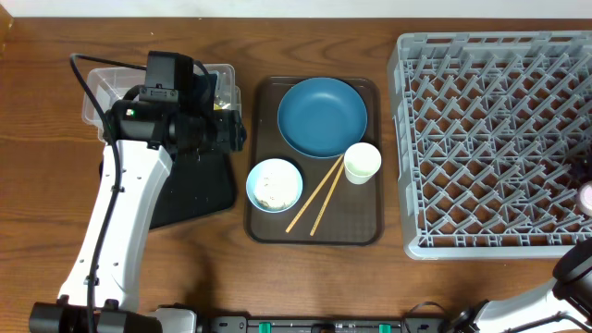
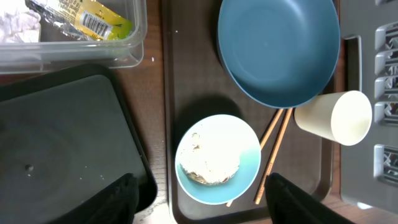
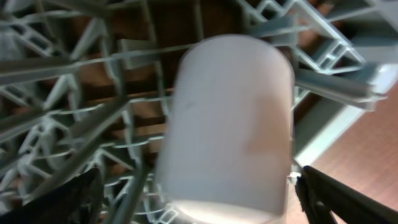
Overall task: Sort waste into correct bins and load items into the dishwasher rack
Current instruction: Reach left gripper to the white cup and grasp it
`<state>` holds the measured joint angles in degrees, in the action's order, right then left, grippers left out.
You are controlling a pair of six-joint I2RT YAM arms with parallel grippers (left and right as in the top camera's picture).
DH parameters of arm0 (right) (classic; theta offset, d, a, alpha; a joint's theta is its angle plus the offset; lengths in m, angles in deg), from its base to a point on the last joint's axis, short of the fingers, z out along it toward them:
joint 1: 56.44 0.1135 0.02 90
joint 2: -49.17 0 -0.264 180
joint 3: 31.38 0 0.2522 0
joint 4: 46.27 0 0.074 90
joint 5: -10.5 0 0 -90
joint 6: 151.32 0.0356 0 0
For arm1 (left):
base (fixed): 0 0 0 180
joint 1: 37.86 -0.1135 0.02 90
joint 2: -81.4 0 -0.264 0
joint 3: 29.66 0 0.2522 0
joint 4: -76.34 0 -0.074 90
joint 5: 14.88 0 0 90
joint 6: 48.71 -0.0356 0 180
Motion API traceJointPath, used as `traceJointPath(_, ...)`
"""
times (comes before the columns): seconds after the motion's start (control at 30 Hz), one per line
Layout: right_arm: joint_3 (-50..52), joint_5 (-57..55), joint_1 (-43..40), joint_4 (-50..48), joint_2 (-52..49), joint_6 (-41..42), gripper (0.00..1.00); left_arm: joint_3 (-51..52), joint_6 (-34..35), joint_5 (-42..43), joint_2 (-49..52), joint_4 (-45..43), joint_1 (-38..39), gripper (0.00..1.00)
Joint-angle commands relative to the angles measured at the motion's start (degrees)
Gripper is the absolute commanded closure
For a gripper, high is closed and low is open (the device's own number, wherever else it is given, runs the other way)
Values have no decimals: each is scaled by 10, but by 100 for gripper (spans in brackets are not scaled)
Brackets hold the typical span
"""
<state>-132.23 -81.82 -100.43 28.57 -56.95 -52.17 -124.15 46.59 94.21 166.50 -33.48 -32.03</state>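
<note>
My left gripper (image 2: 208,208) is open and empty, its fingers high up and to one side of the pale blue-white bowl (image 2: 217,158), which holds whitish rice scraps (image 2: 211,155). The bowl (image 1: 274,184) sits on the brown tray beside two chopsticks (image 1: 316,196), the white cup (image 1: 362,162) and the dark blue plate (image 1: 322,115). The clear tub (image 2: 74,53) holds the yellow-green wrapper (image 2: 93,15) and crumpled tissue (image 2: 18,25). The black tray (image 2: 62,143) lies below it. My right gripper (image 3: 196,202) is open around the pink cup (image 3: 227,118), which lies in the grey rack (image 1: 490,139).
The brown serving tray (image 1: 356,231) sits between the black tray (image 1: 199,190) and the rack. My left arm (image 1: 139,185) covers part of the clear tub (image 1: 97,92). The pink cup (image 1: 585,196) is at the rack's right edge.
</note>
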Motion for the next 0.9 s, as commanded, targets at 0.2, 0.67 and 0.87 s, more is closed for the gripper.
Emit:
traceJointPath(0.2, -36, 98, 1, -1, 45, 4, 1, 0, -8, -5, -2, 1, -1, 30)
traceJointPath(0.67, -50, 134, 64, 26, 170, -7, 1, 0, -6, -3, -1, -11, 32, 30)
traceJointPath(0.87, -37, 134, 132, 66, 169, -15, 1, 0, -5, -3, 2, -60, 81, 30)
